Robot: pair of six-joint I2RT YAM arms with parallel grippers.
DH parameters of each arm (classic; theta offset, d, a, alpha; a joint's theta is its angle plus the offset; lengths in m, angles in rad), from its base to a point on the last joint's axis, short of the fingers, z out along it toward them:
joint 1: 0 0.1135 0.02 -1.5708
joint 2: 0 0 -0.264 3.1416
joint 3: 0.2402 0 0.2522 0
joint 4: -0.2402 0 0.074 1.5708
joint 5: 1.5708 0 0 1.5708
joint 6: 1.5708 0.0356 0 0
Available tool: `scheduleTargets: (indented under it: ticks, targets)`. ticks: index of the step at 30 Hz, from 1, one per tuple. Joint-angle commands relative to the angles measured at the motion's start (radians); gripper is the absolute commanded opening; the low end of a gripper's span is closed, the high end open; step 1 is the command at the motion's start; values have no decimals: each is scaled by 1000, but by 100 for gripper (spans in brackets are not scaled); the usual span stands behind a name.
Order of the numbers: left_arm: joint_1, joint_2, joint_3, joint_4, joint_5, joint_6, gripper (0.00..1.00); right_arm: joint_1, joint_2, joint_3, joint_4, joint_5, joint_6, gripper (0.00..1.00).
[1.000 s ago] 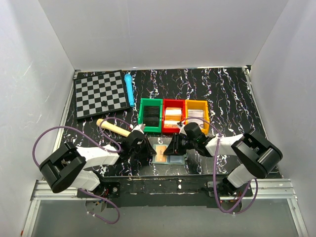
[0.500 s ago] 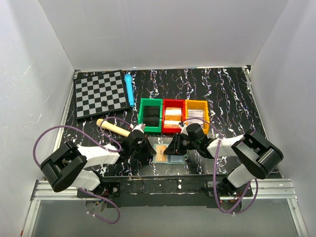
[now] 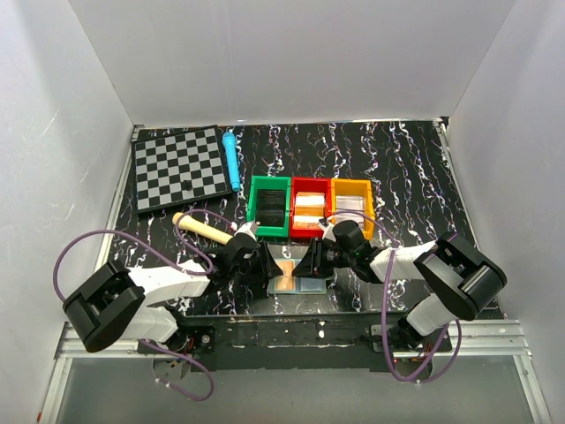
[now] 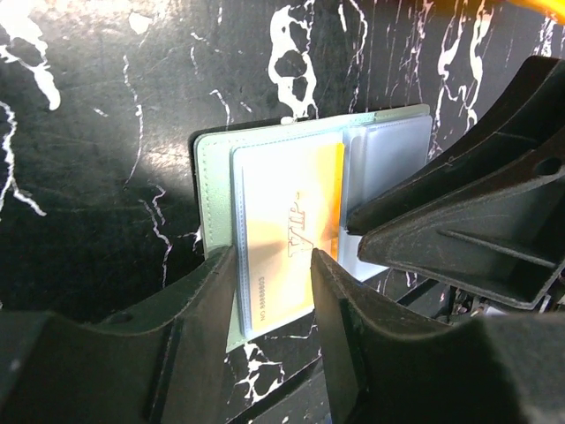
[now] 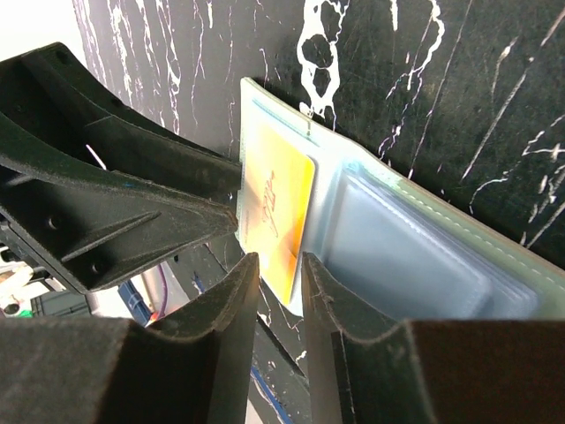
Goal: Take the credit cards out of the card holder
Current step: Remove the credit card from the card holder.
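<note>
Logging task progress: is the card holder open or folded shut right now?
Open, spread flat on the table: the card holder has both inner panels face up, side by side, with an orange card showing on one.

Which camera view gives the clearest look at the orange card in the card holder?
Left wrist: the orange card faces the camera in the open card holder, print visible. Right wrist shows it at a steep slant. Top external shows only a small orange patch.
</note>
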Motion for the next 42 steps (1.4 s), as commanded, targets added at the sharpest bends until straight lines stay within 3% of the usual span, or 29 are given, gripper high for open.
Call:
scheduleTargets:
  ticks: [1,17,23,30,42]
  targets:
    - [-2,-53,-22,-130,-31,24,40,3,-14,40,-7,-12,-23,34]
    - [-2,-256,4,-177,-69,53,50,4,6,66,-44,-12,-37,34]
    - [-2,-186,-13,-38,9,68,43,4,2,69,-50,-13,-38,35]
    - [0,-100,-20,-38,-9,57,33,13,-28,83,-69,-18,-41,40]
    - [0,-78,-62,-30,-29,34,31,62,-129,136,-124,19,-51,45]
